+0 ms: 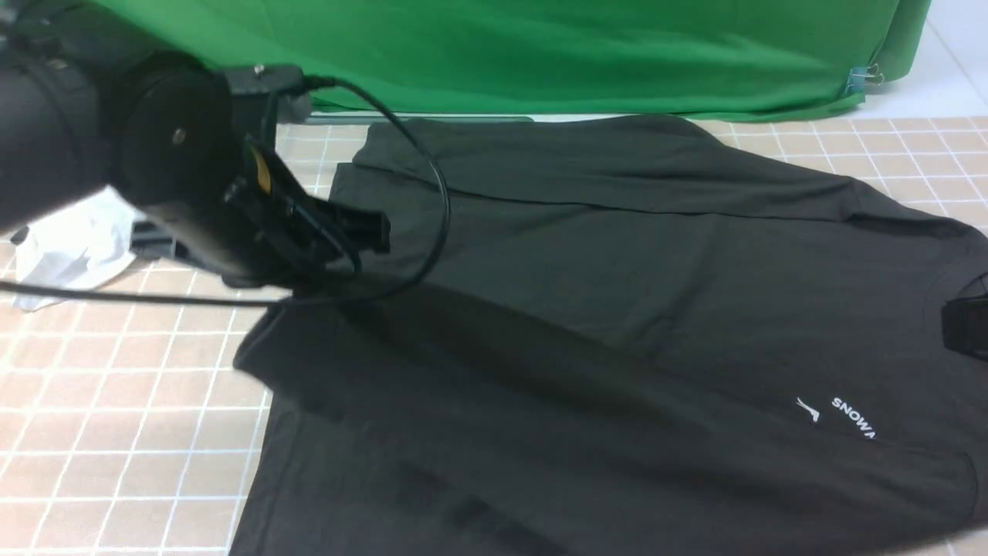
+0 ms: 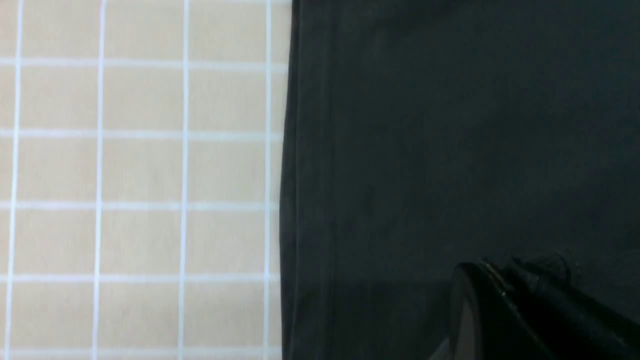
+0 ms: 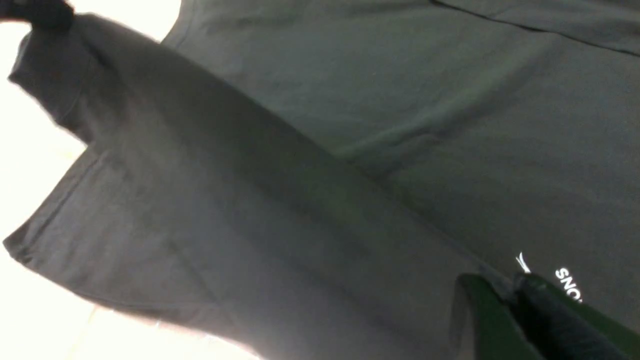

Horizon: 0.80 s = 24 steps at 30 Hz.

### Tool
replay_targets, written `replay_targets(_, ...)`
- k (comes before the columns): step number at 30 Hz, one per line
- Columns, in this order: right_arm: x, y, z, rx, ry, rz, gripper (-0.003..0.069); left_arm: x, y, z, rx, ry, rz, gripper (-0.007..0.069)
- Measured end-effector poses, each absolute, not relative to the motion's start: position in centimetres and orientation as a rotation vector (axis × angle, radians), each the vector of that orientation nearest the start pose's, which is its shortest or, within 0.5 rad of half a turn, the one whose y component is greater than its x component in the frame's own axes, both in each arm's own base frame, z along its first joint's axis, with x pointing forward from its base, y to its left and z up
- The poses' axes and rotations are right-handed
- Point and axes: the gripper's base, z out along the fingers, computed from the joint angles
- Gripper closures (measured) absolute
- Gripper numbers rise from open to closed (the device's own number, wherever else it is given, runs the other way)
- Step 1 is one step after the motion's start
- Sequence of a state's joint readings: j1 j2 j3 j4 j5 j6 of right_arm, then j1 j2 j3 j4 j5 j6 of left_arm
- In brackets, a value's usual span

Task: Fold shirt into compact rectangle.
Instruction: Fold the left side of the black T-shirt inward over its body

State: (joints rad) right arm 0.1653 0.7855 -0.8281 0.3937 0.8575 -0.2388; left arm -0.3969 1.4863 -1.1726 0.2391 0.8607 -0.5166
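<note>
Ref pt for everything here is the green cloth (image 1: pixel 540 54) hung across the back. Next biggest thing is the shirt (image 1: pixel 617 293). It's a big black tee spread over the tiled table cover (image 1: pixel 116 401), with its far edge lying right at the green cloth's hem and the rest running away from it toward the cam. There's one fold line on the strip nearest the green cloth, so prob partway through and no rectangle yet.

The left gripper (image 1: pixel 370 230) sits below the green cloth's left end with its jaws pressed together. From the right wrist cam it looks pinched on a raised hem corner, w/ a ridge of fabric running off from it. The white garment (image 1: pixel 69 247) is crumpled behind that arm, also near the green cloth's left end and apart from the shirt. The right gripper (image 1: pixel 965 324) only pokes in at the frame edge by the collar, well out from the green cloth's clipped corner. Can't tell how wide its jaws are or whether it's got any fabric. The logo (image 1: pixel 845 417) is on the part of the chest far from the green cloth.

Handling, just a guess:
- Light, thin, floppy knit w/ zero stiffness, so it'll sag btw grip pts and wrinkle if only one side gets pulled.
- Not fragile, and prob not slippery on that cover.
- Best holds are the hem corners and the shoulder/collar edge, where the fabric's doubled and a pinch bites cleanly.
- A mid-panel grab would just bunch it.
</note>
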Motion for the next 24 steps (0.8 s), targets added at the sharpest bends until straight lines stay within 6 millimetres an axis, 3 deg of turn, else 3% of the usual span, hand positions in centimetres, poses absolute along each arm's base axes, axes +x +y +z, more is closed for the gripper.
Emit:
replay_targets(5, 13.4, 4.9, 34.9, -0.314, 2.238, 0.435, 0.0531, 30.9, -10.2, 28.6, 0.041, 2.542, -0.019, 0.0594)
replay_targets(13, 13.5, 4.9, 34.9, -0.313, 2.236, 0.434, 0.0515, 33.5, -9.5, 25.7, 0.091, 2.527, 0.071, 0.0594)
replay_targets(24, 13.5, 4.9, 34.9, -0.311, 2.235, 0.435, 0.0515, 35.0, -9.7, 24.6, 0.149, 2.471, 0.041, 0.0589)
